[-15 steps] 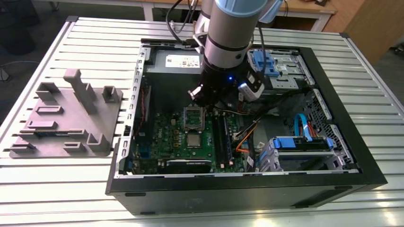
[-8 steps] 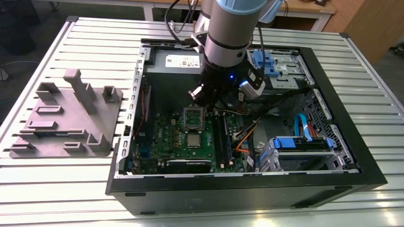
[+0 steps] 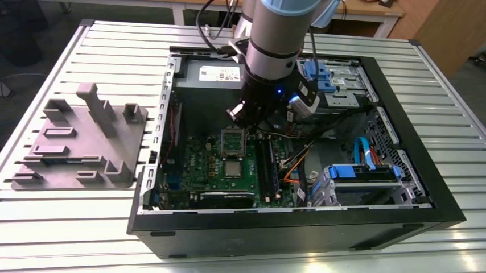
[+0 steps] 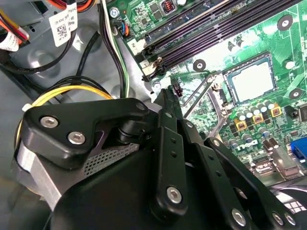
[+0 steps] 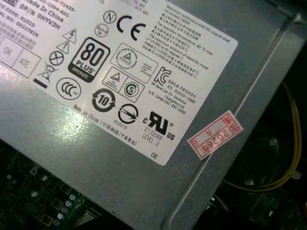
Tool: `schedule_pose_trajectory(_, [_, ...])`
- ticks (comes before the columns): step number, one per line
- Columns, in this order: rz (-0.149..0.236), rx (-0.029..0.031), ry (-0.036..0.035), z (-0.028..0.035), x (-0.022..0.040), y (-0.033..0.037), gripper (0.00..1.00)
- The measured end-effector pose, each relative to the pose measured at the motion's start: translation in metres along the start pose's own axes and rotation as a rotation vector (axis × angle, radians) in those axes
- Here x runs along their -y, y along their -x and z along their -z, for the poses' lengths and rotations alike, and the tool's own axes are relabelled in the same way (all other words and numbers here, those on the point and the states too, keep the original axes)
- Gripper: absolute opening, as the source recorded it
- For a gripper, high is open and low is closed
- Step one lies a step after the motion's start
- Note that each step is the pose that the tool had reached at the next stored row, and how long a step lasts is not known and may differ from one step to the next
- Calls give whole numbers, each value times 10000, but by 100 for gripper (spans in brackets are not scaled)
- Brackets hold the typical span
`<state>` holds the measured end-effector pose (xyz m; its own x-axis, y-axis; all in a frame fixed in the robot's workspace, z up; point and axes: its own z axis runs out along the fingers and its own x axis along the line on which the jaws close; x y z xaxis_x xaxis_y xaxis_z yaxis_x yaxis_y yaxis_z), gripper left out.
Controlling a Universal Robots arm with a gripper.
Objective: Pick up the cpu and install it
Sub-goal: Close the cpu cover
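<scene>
The cpu (image 3: 233, 168) apparently lay seated on the motherboard (image 3: 199, 165), latch (image 3: 231, 141) open. The gripper (image 3: 249, 122) hovered at its 12 o'clock in the exterior view, and whether it was spread or closed could not be told.

The work stands on a table (image 3: 83, 239) of pale metal slats, which run across from the exterior view's left to its right (a soft shine lies on the near ones). Past its far left corner the floor (image 3: 38, 62) is dark grey. At the back stands a second table (image 3: 376, 20) with a white frame, and near it, at the exterior view's right, a brown wooden panel (image 3: 444, 31).
</scene>
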<state>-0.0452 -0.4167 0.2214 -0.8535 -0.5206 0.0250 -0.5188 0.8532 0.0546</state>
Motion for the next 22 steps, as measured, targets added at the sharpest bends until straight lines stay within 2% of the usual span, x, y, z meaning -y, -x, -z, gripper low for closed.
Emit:
schedule_pose_trajectory(12, [886, -43, -20, 33, 0, -9, 10])
schedule_pose_trajectory(19, [1245, -56, -19, 82, 0, -12, 10])
schedule_pose_trajectory(22, [1300, -55, -17, 85, 0, -12, 10])
